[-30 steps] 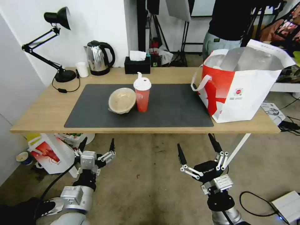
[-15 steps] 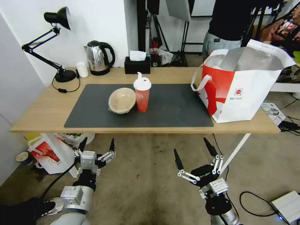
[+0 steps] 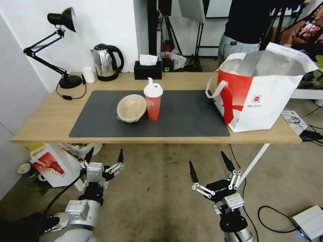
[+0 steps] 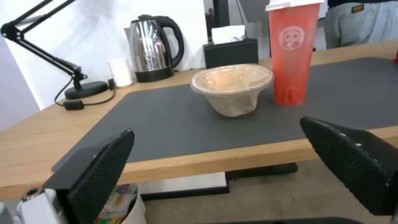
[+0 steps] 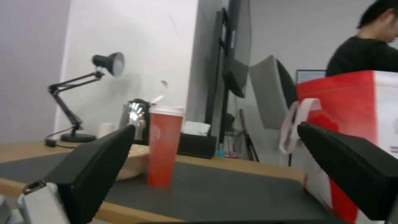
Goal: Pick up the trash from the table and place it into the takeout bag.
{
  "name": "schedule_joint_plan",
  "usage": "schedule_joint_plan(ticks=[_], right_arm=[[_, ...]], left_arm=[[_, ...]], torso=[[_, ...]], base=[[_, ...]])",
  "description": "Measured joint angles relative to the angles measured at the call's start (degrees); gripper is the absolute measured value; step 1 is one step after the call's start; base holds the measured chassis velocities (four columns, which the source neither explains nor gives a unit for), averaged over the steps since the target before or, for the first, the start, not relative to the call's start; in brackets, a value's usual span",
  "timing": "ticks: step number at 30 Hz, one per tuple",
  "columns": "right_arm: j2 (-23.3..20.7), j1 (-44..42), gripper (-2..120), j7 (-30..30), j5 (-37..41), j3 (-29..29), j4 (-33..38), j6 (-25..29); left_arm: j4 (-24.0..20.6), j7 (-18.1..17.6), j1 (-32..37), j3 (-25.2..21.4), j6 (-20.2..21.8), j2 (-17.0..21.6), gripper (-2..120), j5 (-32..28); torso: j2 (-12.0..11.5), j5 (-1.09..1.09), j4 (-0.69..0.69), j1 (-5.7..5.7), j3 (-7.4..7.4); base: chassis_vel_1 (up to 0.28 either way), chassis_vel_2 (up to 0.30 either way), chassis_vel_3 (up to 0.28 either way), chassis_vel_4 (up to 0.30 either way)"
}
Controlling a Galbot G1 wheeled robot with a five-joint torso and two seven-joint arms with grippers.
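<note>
The left tool (image 3: pixel 104 156) hangs below the bench (image 3: pixel 47 117) edge, fingers spread and holding nothing. On the dark mat (image 3: pixel 188 116) stand the tan film-covered bowl (image 3: pixel 131 108) and, just right of it, the red drink cup (image 3: pixel 153 102). The right tool (image 3: pixel 212 166) waits low, likewise spread and unladen. The takeout bag (image 3: pixel 262 90) stands open at the bench's right end.

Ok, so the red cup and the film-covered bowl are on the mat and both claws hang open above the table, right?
Not above it. In the head view the left claw and right claw hang open below the table edge; red cup and film-covered bowl do sit on the mat.
</note>
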Motion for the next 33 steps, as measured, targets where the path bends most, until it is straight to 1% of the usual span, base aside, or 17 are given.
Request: schedule_joint_plan(ticks=[6,9,33], right_arm=[[1.3,0.2,100,3.2,0.1,-0.1,0.2,-1.4],[1.5,0.2,100,4.4,1.5,-0.6,0.8,-2.6],[1.6,1.3,100,6.5,2.2,-1.3,0.8,-3.6]], left_arm=[[0.0,0.0,0.0,0.0,0.0,0.0,100,0.0],[0.0,0.0,0.0,0.0,0.0,0.0,100,0.0],[0.0,0.0,0.0,0.0,0.0,0.0,100,0.0]], torso=[[0.0,0.00,0.00,0.00,0.00],[0.0,0.00,0.00,0.00,0.00],[0.0,0.00,0.00,0.00,0.00]], base=[[0.000,0.000,0.000,0.000],[0.000,0.000,0.000,0.000],[0.000,0.000,0.000,0.000]])
